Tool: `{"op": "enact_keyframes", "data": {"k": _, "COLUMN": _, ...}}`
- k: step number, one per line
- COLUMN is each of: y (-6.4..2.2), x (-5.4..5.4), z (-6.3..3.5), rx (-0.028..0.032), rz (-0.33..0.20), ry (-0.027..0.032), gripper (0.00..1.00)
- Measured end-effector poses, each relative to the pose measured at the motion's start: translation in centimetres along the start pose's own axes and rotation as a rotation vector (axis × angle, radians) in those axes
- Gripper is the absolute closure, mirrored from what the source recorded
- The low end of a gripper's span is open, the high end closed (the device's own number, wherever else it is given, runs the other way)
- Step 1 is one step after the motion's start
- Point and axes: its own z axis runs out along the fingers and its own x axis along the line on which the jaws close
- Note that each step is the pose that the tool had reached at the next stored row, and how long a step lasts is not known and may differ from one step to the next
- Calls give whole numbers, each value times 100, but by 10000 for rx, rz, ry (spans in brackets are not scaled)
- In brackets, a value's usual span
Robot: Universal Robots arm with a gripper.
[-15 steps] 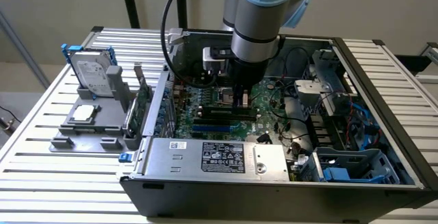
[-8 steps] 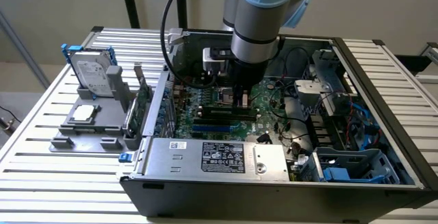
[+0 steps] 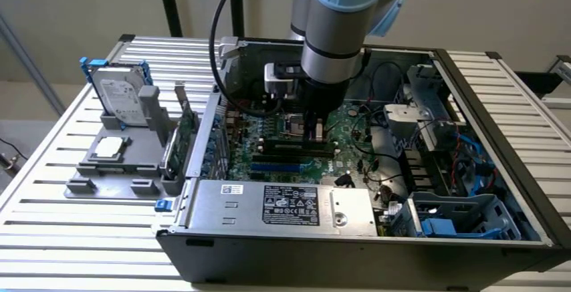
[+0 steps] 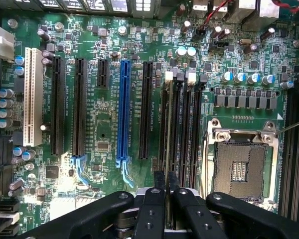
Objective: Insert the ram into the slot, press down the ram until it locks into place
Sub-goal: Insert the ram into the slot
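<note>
Looking thru wrist cam: gripper (image 4: 166, 175) is clamped on the ram (image 4: 167, 134), seen edge-on and running lengthwise along the slot (image 4: 164, 107), beside the CPU socket (image 4: 241, 169). In ext. view the gripper sits low over the motherboard (image 3: 352, 121). I judge alignment done and insertion approx. begun. Can't tell if the ram is fully seated or the end clips latched, so lock isn't confirmed.

The setting is a robotics lab bench: an industrial robot arm (image 3: 339, 18) reaches into an opened desktop computer case (image 3: 267, 255), its motherboard (image 4: 107, 164) exposed, on a slatted aluminium table (image 3: 80, 238), beside a grey fixture (image 3: 107, 165) holding a hard drive (image 3: 120, 98), before a bare wall (image 3: 71, 5).
</note>
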Motion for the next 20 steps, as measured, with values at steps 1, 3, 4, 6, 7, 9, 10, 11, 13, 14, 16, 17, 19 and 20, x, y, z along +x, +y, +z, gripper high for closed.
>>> {"op": "enact_keyframes", "data": {"k": 1, "y": 0, "x": 0, "z": 3, "rx": 0, "rz": 0, "ry": -3, "gripper": 87}}
{"op": "enact_keyframes", "data": {"k": 3, "y": 0, "x": 0, "z": 10, "rx": 0, "rz": 0, "ry": -8, "gripper": 87}}
{"op": "enact_keyframes", "data": {"k": 4, "y": -1, "x": 0, "z": 14, "rx": 0, "rz": -1, "ry": -10, "gripper": 87}}
{"op": "enact_keyframes", "data": {"k": 6, "y": -1, "x": 1, "z": 22, "rx": 0, "rz": -1, "ry": -13, "gripper": 87}}
{"op": "enact_keyframes", "data": {"k": 7, "y": -1, "x": 1, "z": 26, "rx": 0, "rz": -1, "ry": -15, "gripper": 87}}
{"op": "enact_keyframes", "data": {"k": 9, "y": -1, "x": 1, "z": 28, "rx": -3, "rz": 0, "ry": -19, "gripper": 85}}
{"op": "enact_keyframes", "data": {"k": 10, "y": -1, "x": 1, "z": 28, "rx": -1, "rz": 0, "ry": -19, "gripper": 85}}
{"op": "enact_keyframes", "data": {"k": 11, "y": -1, "x": 1, "z": 22, "rx": 0, "rz": 0, "ry": -19, "gripper": 79}}
{"op": "enact_keyframes", "data": {"k": 13, "y": 1, "x": -1, "z": -22, "rx": -4, "rz": 0, "ry": -28, "gripper": 79}}
{"op": "enact_keyframes", "data": {"k": 14, "y": 2, "x": -3, "z": -55, "rx": -7, "rz": -1, "ry": -30, "gripper": 79}}
{"op": "enact_keyframes", "data": {"k": 16, "y": 5, "x": -6, "z": -124, "rx": -14, "rz": 1, "ry": -30, "gripper": 79}}
{"op": "enact_keyframes", "data": {"k": 17, "y": 7, "x": -7, "z": -151, "rx": -19, "rz": 0, "ry": -30, "gripper": 79}}
{"op": "enact_keyframes", "data": {"k": 19, "y": 20, "x": -9, "z": -180, "rx": -30, "rz": 0, "ry": -31, "gripper": 79}}
{"op": "enact_keyframes", "data": {"k": 20, "y": 32, "x": -10, "z": -189, "rx": -35, "rz": 0, "ry": -31, "gripper": 79}}
